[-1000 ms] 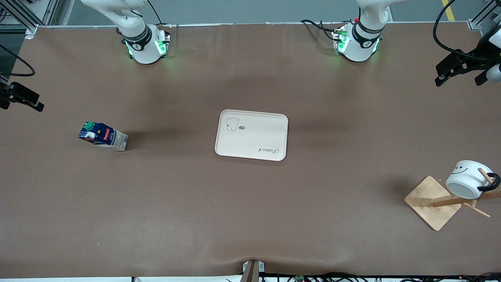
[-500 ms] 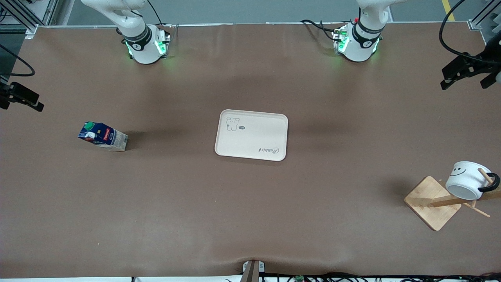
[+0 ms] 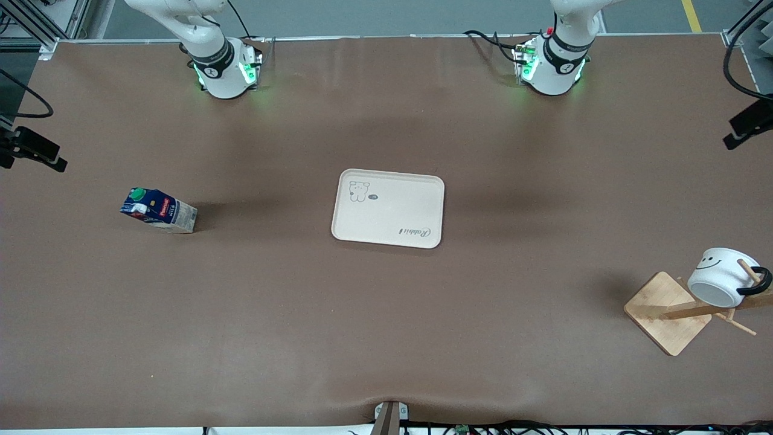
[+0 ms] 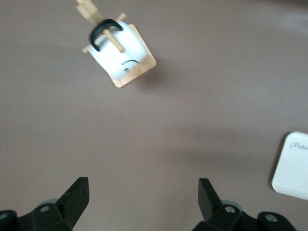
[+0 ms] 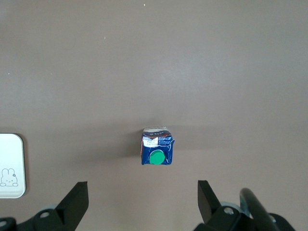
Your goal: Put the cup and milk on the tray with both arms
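Note:
The cream-white tray [image 3: 388, 208] lies flat in the middle of the table. The dark blue milk [image 3: 158, 210] with its green cap stands on the table toward the right arm's end. The white cup [image 3: 723, 276] hangs by its black handle on a peg of a wooden rack toward the left arm's end. My left gripper [image 4: 143, 199] is open and empty, high over bare table, with the cup [image 4: 118, 52] well away from it. My right gripper [image 5: 143, 199] is open and empty, high above the table beside the milk [image 5: 157, 152].
The rack's square wooden base [image 3: 667, 312] sits near the table's edge at the left arm's end. The tray's edge shows in both wrist views [image 4: 293, 166] [image 5: 10, 166]. Brown table surface [image 3: 386, 326] lies between the tray and the front camera.
My left gripper has moved outward toward the left arm's end of the table, nearly leaving the front view. The right arm, milk, cup and tray have not moved.

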{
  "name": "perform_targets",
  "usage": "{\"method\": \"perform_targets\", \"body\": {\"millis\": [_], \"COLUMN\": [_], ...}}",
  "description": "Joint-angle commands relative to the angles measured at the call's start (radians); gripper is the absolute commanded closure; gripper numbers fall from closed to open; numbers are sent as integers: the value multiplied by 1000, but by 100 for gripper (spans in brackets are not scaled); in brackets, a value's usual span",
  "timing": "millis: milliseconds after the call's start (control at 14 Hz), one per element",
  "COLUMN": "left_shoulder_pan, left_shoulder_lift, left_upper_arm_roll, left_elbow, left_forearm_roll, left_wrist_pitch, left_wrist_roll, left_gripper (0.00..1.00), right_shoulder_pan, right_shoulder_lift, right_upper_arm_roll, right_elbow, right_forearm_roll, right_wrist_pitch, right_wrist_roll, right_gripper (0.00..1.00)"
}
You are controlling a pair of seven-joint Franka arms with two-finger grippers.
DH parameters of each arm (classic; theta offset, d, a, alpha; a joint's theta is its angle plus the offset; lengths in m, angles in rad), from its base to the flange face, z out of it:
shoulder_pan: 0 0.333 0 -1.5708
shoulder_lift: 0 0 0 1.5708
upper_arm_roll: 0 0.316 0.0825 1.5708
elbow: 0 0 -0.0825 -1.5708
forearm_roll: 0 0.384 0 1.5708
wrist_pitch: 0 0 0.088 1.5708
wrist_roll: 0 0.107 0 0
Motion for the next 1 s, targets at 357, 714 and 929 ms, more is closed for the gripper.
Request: {"method": "perform_targets", "body": {"millis": [357,714,929], "left_shoulder_pan": [117,192,200], "left_shoulder_lift": [-34,-25,0], "left_upper_arm_roll": [-7,-7,-7], "left_elbow": [-156,-288,-361], "left_forearm_roll": [-51,-159,-258], "left_wrist_pitch": [202,405,577], "left_wrist_roll": [-85,-104,-102], "left_gripper": [0,0,0], "right_shoulder_pan": [-7,-5,-4], "right_shoulder_lift": [-14,-14,-14], "right_upper_arm_roll": [2,2,2], "right_elbow": [-11,-12,-12], "right_forearm_roll": [-11,-11,-10], "right_wrist_pitch": [6,4,4], "right_wrist_roll": [-8,-8,-6], "right_gripper": [0,0,0]}}
